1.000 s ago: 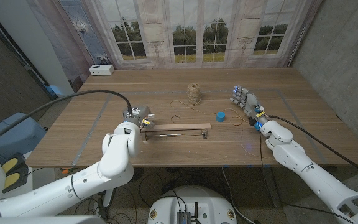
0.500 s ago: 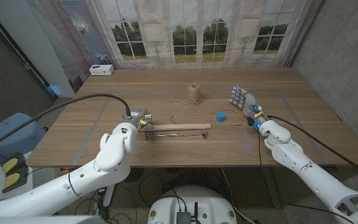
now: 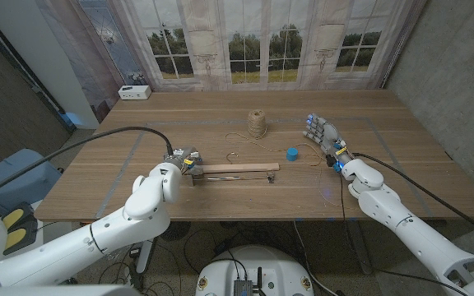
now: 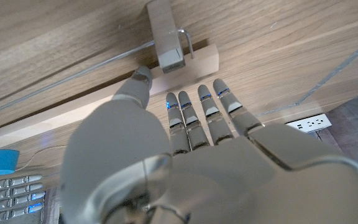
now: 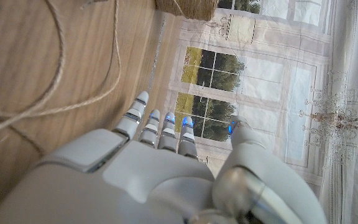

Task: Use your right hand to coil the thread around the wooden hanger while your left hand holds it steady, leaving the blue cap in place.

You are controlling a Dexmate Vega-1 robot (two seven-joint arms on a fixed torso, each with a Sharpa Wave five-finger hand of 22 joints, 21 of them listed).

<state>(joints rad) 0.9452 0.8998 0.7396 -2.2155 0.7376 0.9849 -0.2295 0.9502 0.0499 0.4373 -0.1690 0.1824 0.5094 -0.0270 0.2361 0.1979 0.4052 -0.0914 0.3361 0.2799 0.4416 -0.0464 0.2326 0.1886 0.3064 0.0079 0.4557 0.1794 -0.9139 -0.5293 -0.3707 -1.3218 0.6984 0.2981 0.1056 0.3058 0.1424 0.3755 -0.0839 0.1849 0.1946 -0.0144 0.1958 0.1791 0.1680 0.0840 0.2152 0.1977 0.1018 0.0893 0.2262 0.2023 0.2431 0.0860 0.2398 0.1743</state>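
Since a second ago we note our left arm moved down, its hand (image 3: 181, 158) staying at the left end of the wooden hanger (image 3: 235, 168); our right hand (image 3: 326, 138) and the table items kept their places. Item, left: left hand, fingers extended and apart over the hanger's left end in the left wrist view, tips at or just above the bar; contact we cannot confirm, nothing gripped. Item, centre near: hanger, lying flat along the table (image 3: 401, 148), a metal hook (image 3: 232, 156) rising on its far side; stiff and light, we judge, likely to slide unless pressed at the end. Item, centre far: spool of twine (image 3: 257, 123), upright, with loose thread (image 3: 239, 137) trailing toward the hanger and rightward. Thread is soft, thin and limp; best pinched at a free stretch near the bar, since it may snag or slip. Item, right of the hanger: blue cap (image 3: 291, 153), small, easily knocked; to be left alone. Item, right: right hand, wide, holding nothing, beside the thread.
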